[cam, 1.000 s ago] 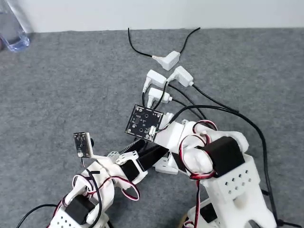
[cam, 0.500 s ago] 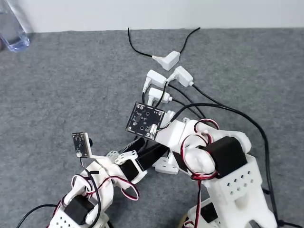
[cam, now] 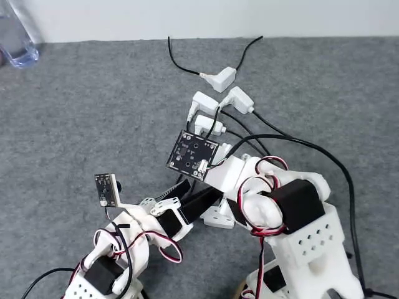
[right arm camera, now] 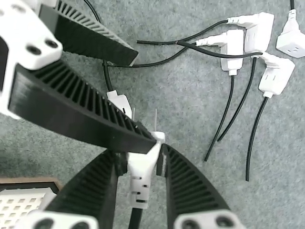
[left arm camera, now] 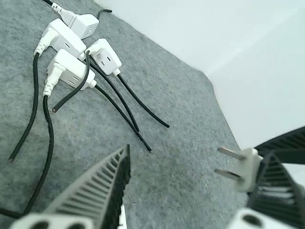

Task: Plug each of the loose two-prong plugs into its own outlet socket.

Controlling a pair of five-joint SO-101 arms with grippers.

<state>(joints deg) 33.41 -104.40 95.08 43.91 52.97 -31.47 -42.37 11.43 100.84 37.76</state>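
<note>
Right pincer (right arm camera: 142,160) clenched on white two-prong plug (right arm camera: 142,179), held above near-middle of grey felt desk (cam: 93,112), prongs pointing left. Left pincer (left arm camera: 193,157) released, one finger just beside plug. Cluster of four white outlet sockets (cam: 206,103) farther back.

White arms (cam: 312,249), black ribbed fingers (right arm camera: 186,183), red-white-black cables (cam: 239,208).

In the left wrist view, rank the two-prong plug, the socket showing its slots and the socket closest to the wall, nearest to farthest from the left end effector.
From the left end effector:
1. two-prong plug, just beside it.
2. slotted socket, midway back in the socket cluster.
3. wall-side socket, at the cluster's far end.
</note>
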